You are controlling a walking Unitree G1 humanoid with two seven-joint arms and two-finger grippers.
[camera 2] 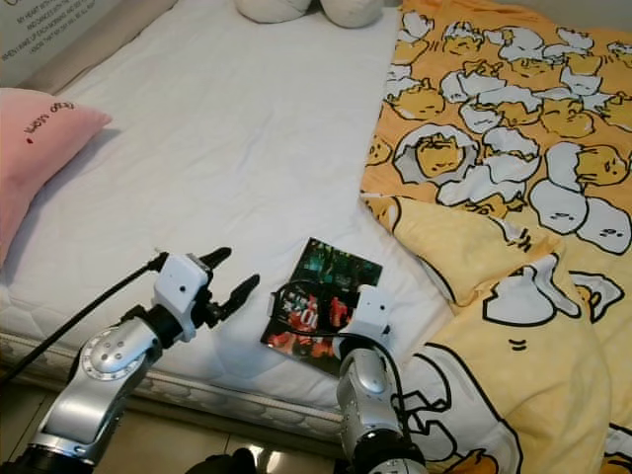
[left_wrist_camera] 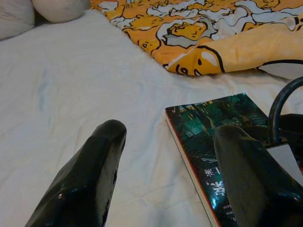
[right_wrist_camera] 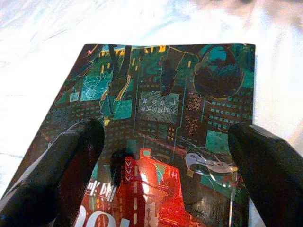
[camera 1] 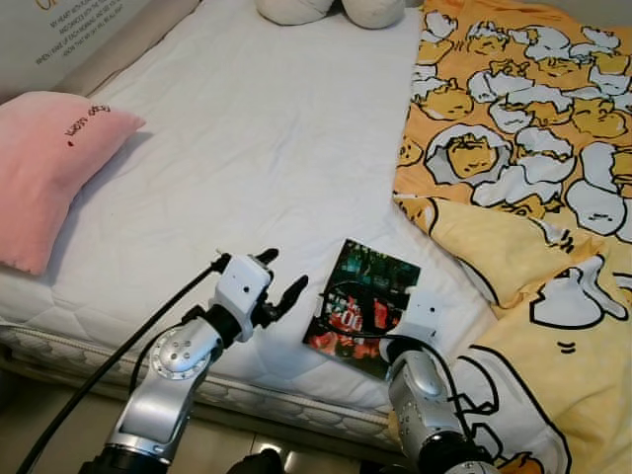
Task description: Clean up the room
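Right, left eye view first: book [camera 1: 363, 306] w/ a dark teal-and-red cover lies flat on the white mattress [camera 1: 257, 148], near the front edge of the bed, just left of the orange-yellow blanket [camera 1: 523, 148] w/ its cartoon egg print. Left gripper [camera 1: 279, 278] hangs over the mattress just left of the book, fingers spread apart, nothing between them. Right gripper [camera 1: 380, 321] sits over the near end of the book, white wrist block above the cover; fingers mostly hidden behind the wrist from up here. Pink pillow [camera 1: 49, 168] far left on the bed, well apart from the book; two pale cushions [camera 1: 331, 10] at the top edge. Right eye view: same layout, book [camera 2: 321, 301] between the two arms, blanket edge folded over just right of it, black cable from the right wrist looping over the cover. Left wrist view: both black fingers [left_wrist_camera: 90, 179] wide apart & empty above the sheet, the book's corner and page edge under the one finger, blanket beyond. Right wrist view: cover close up, teal city scene at the far end, red w/ white lettering nearer; right gripper's fingertips [right_wrist_camera: 71, 156] spread wide, one over each long side of the book, not clamped on it. Can't tell if the tips touch the cover.
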